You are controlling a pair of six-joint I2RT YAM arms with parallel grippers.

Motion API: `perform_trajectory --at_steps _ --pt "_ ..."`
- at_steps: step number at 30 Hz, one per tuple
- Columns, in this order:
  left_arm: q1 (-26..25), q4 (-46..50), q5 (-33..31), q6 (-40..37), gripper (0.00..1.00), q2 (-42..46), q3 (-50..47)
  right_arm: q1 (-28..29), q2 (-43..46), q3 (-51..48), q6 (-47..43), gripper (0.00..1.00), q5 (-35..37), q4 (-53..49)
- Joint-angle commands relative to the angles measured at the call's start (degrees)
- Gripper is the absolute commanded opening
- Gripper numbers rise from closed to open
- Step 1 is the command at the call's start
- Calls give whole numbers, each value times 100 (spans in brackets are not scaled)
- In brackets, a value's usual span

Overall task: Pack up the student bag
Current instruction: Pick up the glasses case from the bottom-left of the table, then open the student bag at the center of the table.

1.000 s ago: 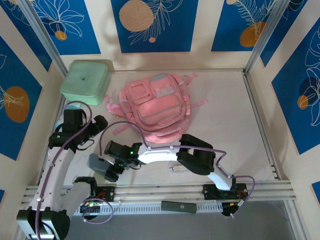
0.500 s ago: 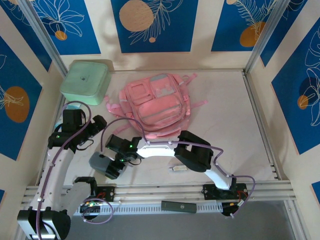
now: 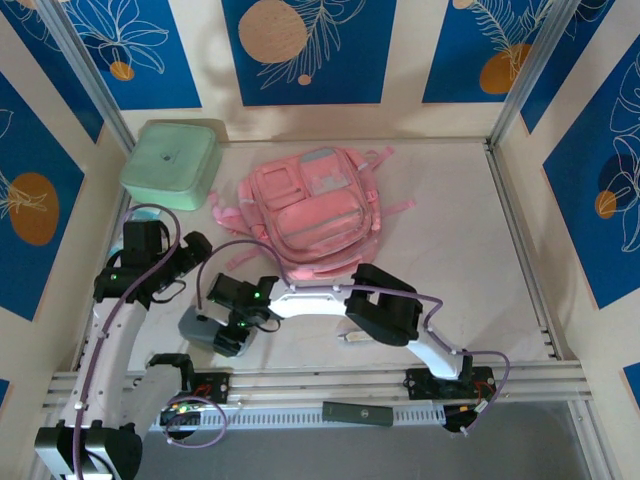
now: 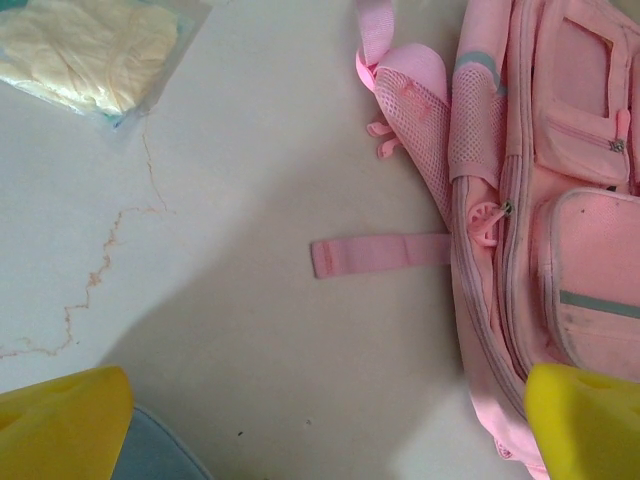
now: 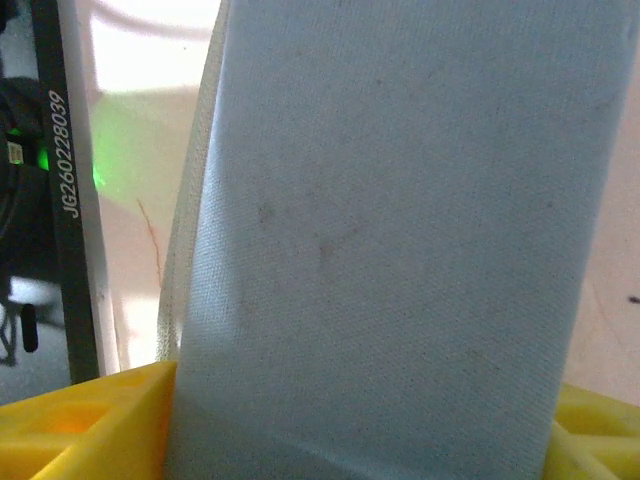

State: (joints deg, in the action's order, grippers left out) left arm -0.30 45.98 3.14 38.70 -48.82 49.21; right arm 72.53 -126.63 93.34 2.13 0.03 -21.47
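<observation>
- See right gripper (image 5: 365, 425) straddling the grey-blue pouch (image 5: 400, 200), with a yellow finger (image 5: 90, 425) on each side of the fabric
- Can't tell whether those jaws clamp the pouch or merely flank it: fabric covers the inner face of both fingers in the right wrist view
- From the top view, place that gripper and pouch at the near left of the table (image 3: 460, 230), with the right arm (image 3: 385, 310) reaching across from its base at the near right
- See left gripper (image 4: 322, 425) spread wide, nothing between its yellow fingertips (image 4: 60, 420), hovering over bare table
- Note a grey-blue corner just beside the left fingertip in the left wrist view; can't tell what it belongs to
- Find the student bag (image 3: 315, 215) flat on the table at rear centre, front pockets up, apart from both grippers
- In the left wrist view, read the bag along the right side, with a mesh side pocket (image 4: 420, 130) and a loose pink strap (image 4: 375, 255) lying flat on the table
- Spot the mint-green box (image 3: 172, 160) at rear left, near the bag, not touching
- Spot a clear plastic bag (image 4: 90, 50) with pale contents, well apart from the student bag
- Log a small pale item (image 3: 355, 340) on the table beside the right arm; too small to identify
- Log a dark strip (image 3: 355, 412) on the front rail (image 3: 300, 385) between the arm bases
</observation>
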Motion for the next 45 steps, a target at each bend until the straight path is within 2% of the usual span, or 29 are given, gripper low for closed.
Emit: perform_trajectory --at_steps 1,4,12,17,20,24,29,31,33,36,39,45 --pt "92 118 19 -34 99 52 80 -120 513 -150 -57 66 67 -100" --pt "104 88 42 -24 100 48 88 -244 823 -345 25 62 41 -31" --pt "100 -5 260 -200 99 -86 343 -656 1852 -1146 491 60 49 -20" --pt "83 -352 664 -429 99 -205 536 -1210 2765 -1723 1110 60 157 -363" --pt "-61 -554 677 -531 99 -373 620 -1705 3230 -1891 1524 60 11 -810" --pt "-865 -914 486 -829 100 -804 752 -2300 3847 -2081 1932 60 179 -1331" --pt "-2426 -1153 -519 -1614 99 -1852 1244 -3271 4427 -2232 2495 60 386 -2116" --pt "-2835 -1439 -659 -2006 99 -2265 1333 -3653 4702 -2385 2678 60 421 -2305" --pt "-3053 -1781 -556 -2306 97 -2668 1412 -4083 4937 -2538 2830 61 349 -2474" --pt "-3548 -2377 -321 -3177 94 -3222 1501 -4668 5229 -2769 2897 61 250 -2637" --pt "-4111 -2759 -578 -4054 94 -3807 1690 -5156 5438 -2981 2903 61 129 -2709" --pt "-4233 -2753 -417 -4641 93 -5026 2555 -5914 5654 -3315 2918 61 -235 -2588"
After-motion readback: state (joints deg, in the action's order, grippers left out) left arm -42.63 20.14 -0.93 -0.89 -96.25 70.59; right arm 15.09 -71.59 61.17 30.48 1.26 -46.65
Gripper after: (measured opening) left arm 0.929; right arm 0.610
